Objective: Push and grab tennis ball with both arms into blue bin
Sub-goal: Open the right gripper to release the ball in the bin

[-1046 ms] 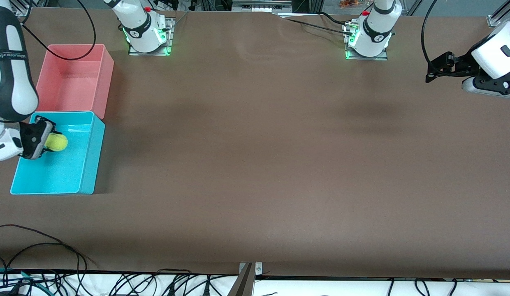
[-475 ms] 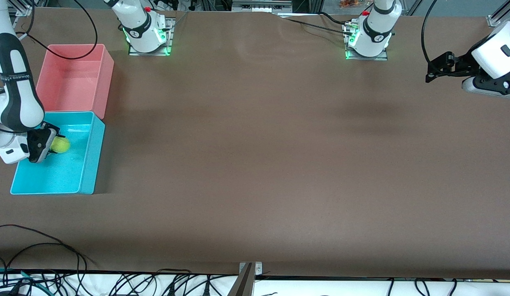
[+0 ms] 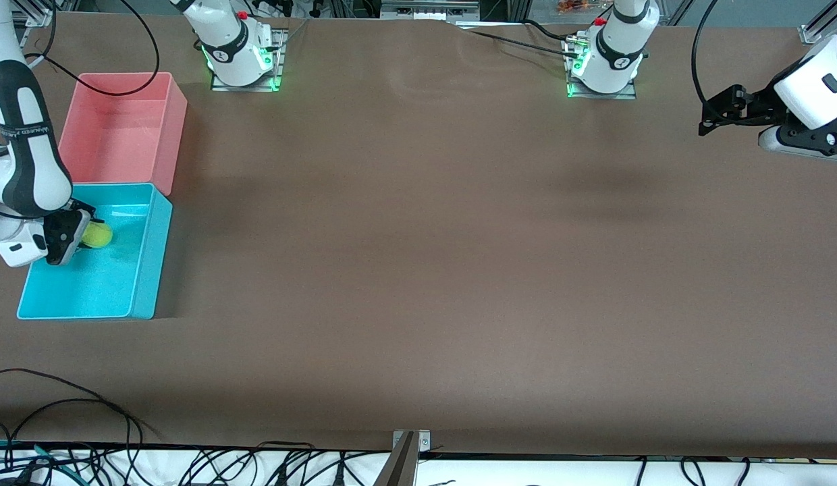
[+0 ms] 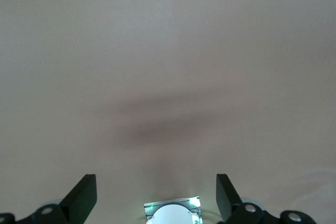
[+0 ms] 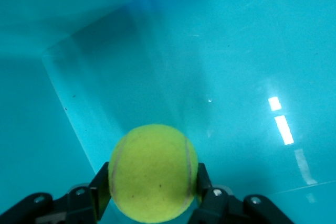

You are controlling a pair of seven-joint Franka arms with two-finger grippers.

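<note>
the right gripper [image 3: 81,236] clasps the ball [image 3: 97,235] low inside the blue bin [image 3: 140,270], so this looks like the drop-off; next it should only need to let go. the left gripper [image 3: 712,118] waits, fingers spread, over its end of the table [image 3: 418,270].

I see both arms as glossy white shells with dark grey joint bands: the right arm [image 3: 27,162] carries small white lettering along its dark band, and the left arm [image 3: 806,88] shows a small dark oval on its white housing. Each round white base, the right arm's [image 3: 235,50] and the left arm's [image 3: 611,57], bears a dark collar with a small white emblem, a red knob above and green light at its foot plate, with black cables [image 3: 695,54] looping off the links. I note matte black fingers [image 4: 84,198] on black brackets fixed with round pale screws [image 5: 38,199].
</note>
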